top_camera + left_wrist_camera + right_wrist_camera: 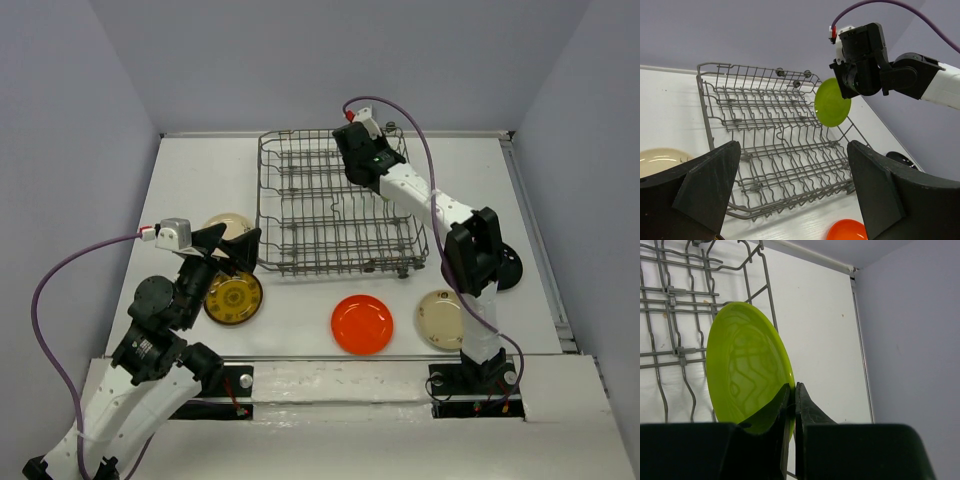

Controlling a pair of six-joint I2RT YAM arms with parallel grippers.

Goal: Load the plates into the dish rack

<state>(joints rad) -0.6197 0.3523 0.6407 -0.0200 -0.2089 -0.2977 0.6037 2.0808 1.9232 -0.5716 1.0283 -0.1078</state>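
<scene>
Right gripper (792,388) pinches the rim of the lime green plate (747,367), held on edge above the far right of the dish rack (330,263); left gripper (792,150) hangs spread wide beside the rack's near-left corner, near the dark yellow plate (233,297); orange-red plate (362,323) lies flat on the table (295,330).

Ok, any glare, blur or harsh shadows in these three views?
Top external: soft, even light, only a faint shadow under the dish rack. Right wrist: the glossy lime green plate mirrors the rack wires, and the near foreground is dark. Left wrist: sharp, no glare.
</scene>
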